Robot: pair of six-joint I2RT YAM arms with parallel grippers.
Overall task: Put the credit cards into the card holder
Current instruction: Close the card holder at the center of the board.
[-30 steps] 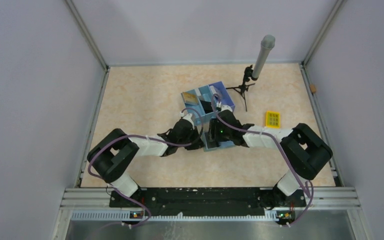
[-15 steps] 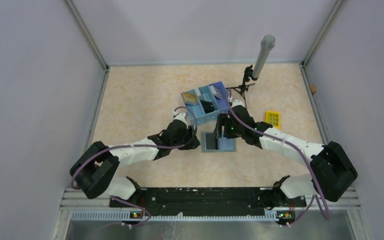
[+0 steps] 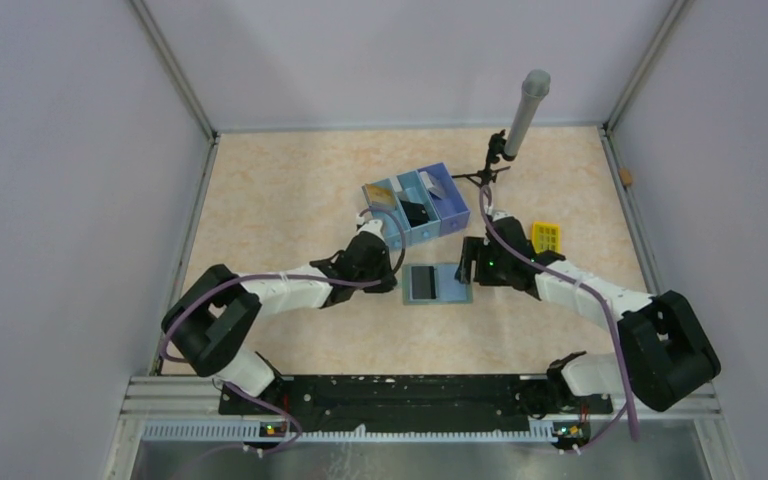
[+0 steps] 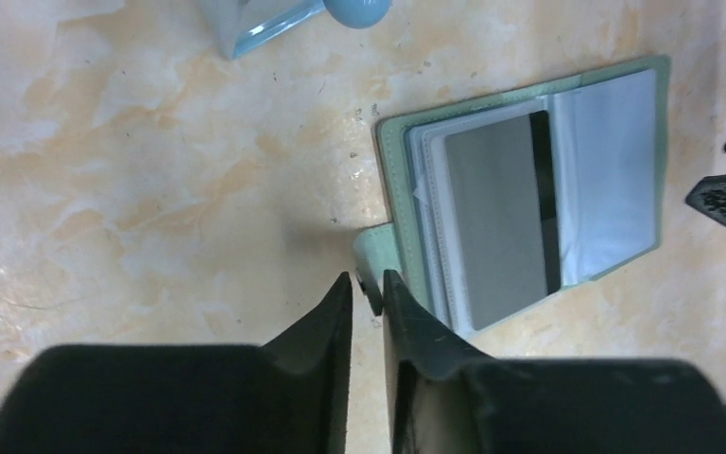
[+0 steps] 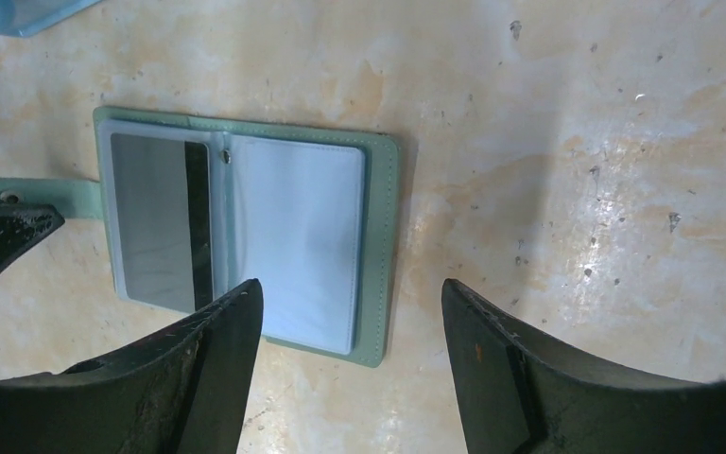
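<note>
1. Top external view: the blue tray [image 3: 447, 214] stands on the table [image 3: 280, 200]. Its left compartment holds a tan card [image 3: 382, 197], its middle one a dark card [image 3: 415, 212] and its right one a pale card [image 3: 438, 183].
2. The card holder [image 3: 450, 285] lies open and flat just in front of the tray, between the two grippers. Its left sleeve holds a grey card [image 4: 496, 222] with a black stripe; the right sleeve shows only light blue lining.
3. The left gripper [image 4: 367, 279] has its jaws nearly together, tips at the holder's snap tab [image 4: 371, 253]. Whether they pinch it I cannot tell.
4. The right gripper [image 5: 350, 288] has its jaws spread wide and holds nothing, above the holder's right edge.
</note>
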